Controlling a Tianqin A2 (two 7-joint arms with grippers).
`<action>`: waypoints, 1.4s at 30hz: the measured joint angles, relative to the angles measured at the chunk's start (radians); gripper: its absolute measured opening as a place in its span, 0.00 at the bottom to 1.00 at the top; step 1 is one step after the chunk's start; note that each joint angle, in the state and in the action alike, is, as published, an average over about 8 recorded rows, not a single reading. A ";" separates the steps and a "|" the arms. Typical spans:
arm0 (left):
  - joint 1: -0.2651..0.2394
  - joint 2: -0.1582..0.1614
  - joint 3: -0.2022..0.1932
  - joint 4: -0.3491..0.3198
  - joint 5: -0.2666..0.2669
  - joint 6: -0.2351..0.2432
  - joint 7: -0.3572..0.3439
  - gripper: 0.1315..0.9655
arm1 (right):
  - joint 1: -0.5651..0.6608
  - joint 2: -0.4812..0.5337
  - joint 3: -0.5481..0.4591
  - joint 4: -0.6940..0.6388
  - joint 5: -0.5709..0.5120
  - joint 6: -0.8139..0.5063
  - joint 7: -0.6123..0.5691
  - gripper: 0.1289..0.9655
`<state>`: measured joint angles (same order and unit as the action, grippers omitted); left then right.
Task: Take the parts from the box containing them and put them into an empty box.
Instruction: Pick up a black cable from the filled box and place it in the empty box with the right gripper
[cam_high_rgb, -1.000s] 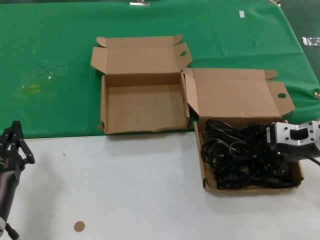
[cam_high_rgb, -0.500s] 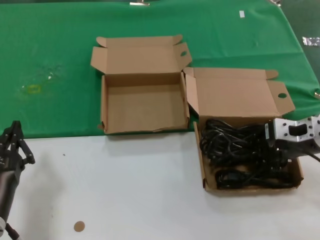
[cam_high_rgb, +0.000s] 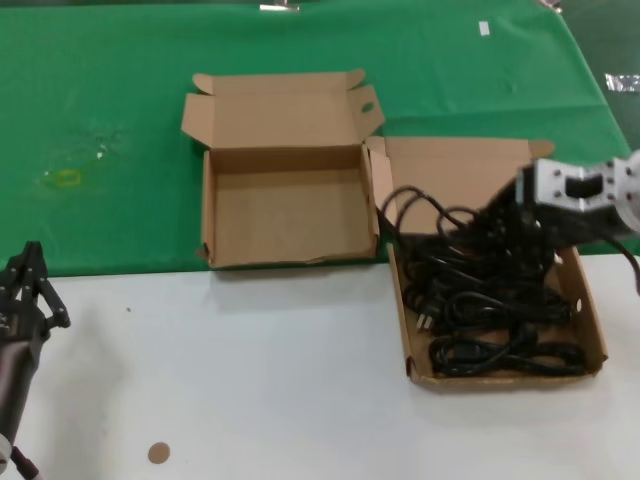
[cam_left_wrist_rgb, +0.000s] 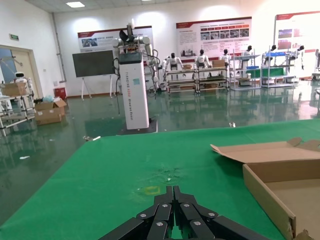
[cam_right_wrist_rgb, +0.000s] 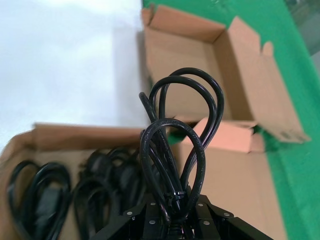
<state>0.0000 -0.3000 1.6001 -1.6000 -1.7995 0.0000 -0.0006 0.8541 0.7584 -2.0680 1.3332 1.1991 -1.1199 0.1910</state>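
Above the shallow box (cam_high_rgb: 590, 330), the right end effector (cam_right_wrist_rgb: 172, 220) was clamped on 1 cord bundle (cam_right_wrist_rgb: 177, 145) at its tie, loops splaying limp. Judged light and floppy; plug may snag remaining cords (cam_high_rgb: 490, 320). The empty box (cam_high_rgb: 285, 205) sat beside. The left end effector (cam_left_wrist_rgb: 172, 212) sat closed, parked.

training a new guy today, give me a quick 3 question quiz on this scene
1. True or false: the right gripper is shut on a cord lifted above the shallow box.
2. Which box has nothing in it? A) the box on the green cloth B) the box under the right gripper
3. Fill in: the left gripper rests idle with its fingers ____.

Key: 1 true; 2 A; 3 shut
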 joint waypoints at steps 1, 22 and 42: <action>0.000 0.000 0.000 0.000 0.000 0.000 0.000 0.02 | 0.013 -0.010 -0.002 -0.002 -0.007 -0.001 0.006 0.11; 0.000 0.000 0.000 0.000 0.000 0.000 0.000 0.02 | 0.176 -0.305 -0.091 -0.134 -0.144 0.068 0.069 0.11; 0.000 0.000 0.000 0.000 0.000 0.000 0.000 0.02 | 0.271 -0.571 -0.141 -0.471 -0.197 0.246 -0.011 0.11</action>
<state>0.0000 -0.3000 1.6001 -1.6000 -1.7996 0.0000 -0.0005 1.1247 0.1878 -2.2089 0.8621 1.0021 -0.8742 0.1802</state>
